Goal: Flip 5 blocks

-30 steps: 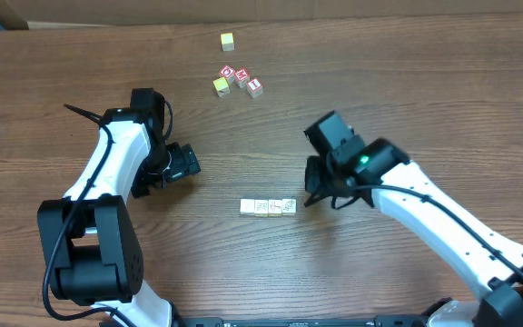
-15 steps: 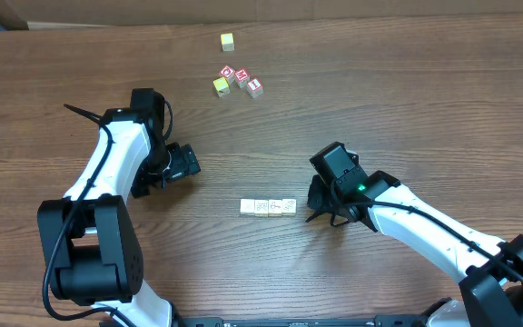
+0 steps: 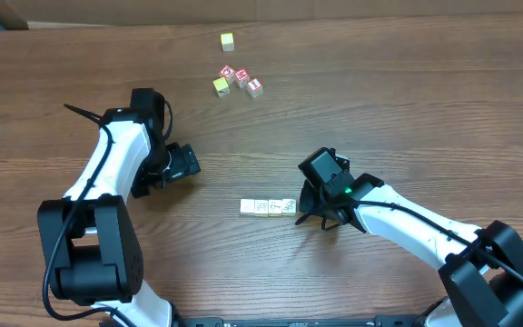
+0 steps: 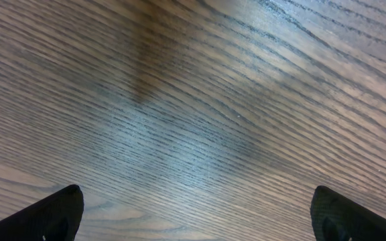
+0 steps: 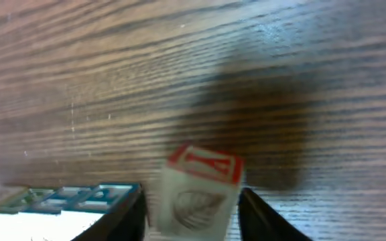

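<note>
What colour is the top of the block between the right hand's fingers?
Whitish on the block, best seen in the right wrist view.

- Surface [image 3: 407, 91]: dark brown wood grain, smooth, faint sheen.
- Blocks [image 3: 268, 207]: pale printed wood, matt.
- Left fingers [image 4: 52, 214]: black, matt plastic.
- Left arm shell [image 3: 107, 163]: white, glossy plastic.

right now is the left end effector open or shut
Open: left end effector fingers sit at opposite edges of its wrist view, bare table between.
</note>
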You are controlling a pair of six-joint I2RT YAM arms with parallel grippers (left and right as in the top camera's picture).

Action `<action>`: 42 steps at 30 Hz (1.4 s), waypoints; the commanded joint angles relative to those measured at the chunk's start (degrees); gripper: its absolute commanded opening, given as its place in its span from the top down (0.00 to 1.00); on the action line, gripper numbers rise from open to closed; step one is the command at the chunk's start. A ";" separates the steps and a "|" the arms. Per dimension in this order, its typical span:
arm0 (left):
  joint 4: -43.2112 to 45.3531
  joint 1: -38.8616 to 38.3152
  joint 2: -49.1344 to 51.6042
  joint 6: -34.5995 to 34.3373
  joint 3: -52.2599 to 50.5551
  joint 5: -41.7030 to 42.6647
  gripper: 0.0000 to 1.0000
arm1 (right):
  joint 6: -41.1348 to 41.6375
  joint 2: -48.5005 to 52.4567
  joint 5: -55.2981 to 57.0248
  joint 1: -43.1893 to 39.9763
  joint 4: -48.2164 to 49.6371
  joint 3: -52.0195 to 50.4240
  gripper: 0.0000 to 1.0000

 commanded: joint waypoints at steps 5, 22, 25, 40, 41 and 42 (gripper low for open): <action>-0.11 -0.13 -1.51 0.48 1.05 -0.35 0.00 | 0.59 0.00 0.72 0.07 0.20 -0.24 0.45; -0.11 -0.13 -1.51 0.48 1.05 -0.35 0.00 | -2.25 -4.33 2.95 -5.09 -1.14 1.70 0.46; -0.11 -0.13 -1.51 0.48 1.03 -0.35 0.00 | -2.27 -4.13 4.90 -6.36 -1.62 1.64 0.55; -0.11 -0.13 -1.51 0.48 1.03 -0.35 0.00 | -2.86 1.18 3.13 -6.38 2.40 1.31 0.78; -0.11 -0.11 -1.51 0.48 1.05 -0.35 0.00 | -3.56 1.77 1.57 -6.38 3.10 1.31 0.79; -0.11 -0.11 -1.51 0.48 1.05 -0.35 0.00 | -4.90 2.27 -0.81 -6.38 4.02 1.31 0.80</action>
